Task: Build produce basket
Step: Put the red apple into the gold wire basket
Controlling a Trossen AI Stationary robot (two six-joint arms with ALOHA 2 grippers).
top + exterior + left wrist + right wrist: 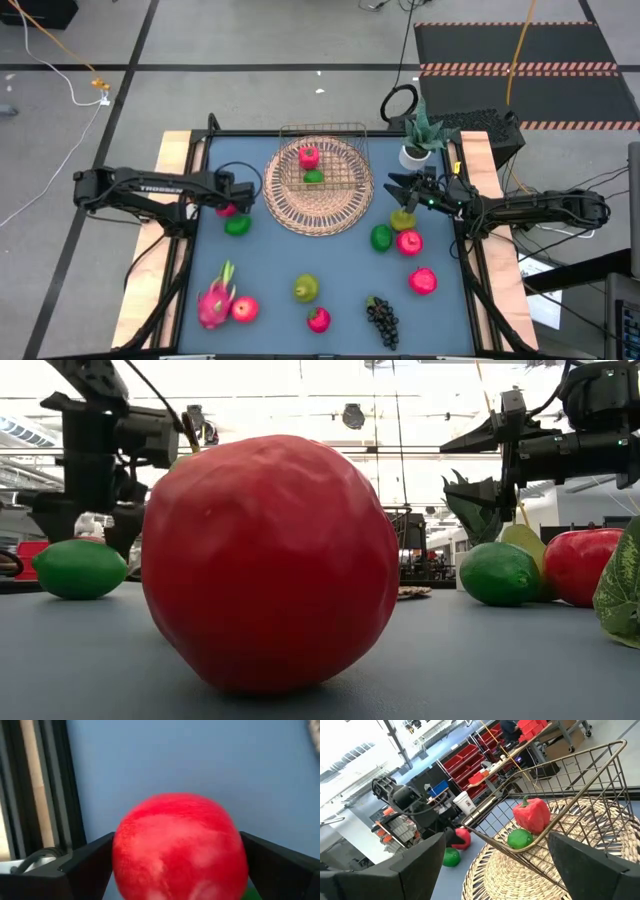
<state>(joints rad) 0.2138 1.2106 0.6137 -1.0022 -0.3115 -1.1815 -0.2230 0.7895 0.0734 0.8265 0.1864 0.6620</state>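
My left gripper (228, 203) points down at the table's left, open, over a red apple (180, 840). Its two fingers (90, 865) stand on either side of the apple, beside a green lime (237, 226). The wire basket (322, 160) sits on a round wicker mat (320, 205) at the far middle. In it lie a red fruit (531, 815) and a lime (520, 839). My right gripper (398, 186) hangs open and level at the mat's right edge, holding nothing. Below it lie a pear (403, 218), a lime (381, 237) and a red apple (409, 241). My left gripper comes down over the red apple from above, with one open finger on each side of it (120, 855). I cannot tell whether either finger touches it. The apple rests on the table.
More produce lies near the front edge: a dragon fruit (215, 300), an apple (244, 308), a pear (306, 289), a strawberry (318, 319), grapes (382, 318) and a red fruit (423, 281). A potted plant (418, 140) stands at the far right.
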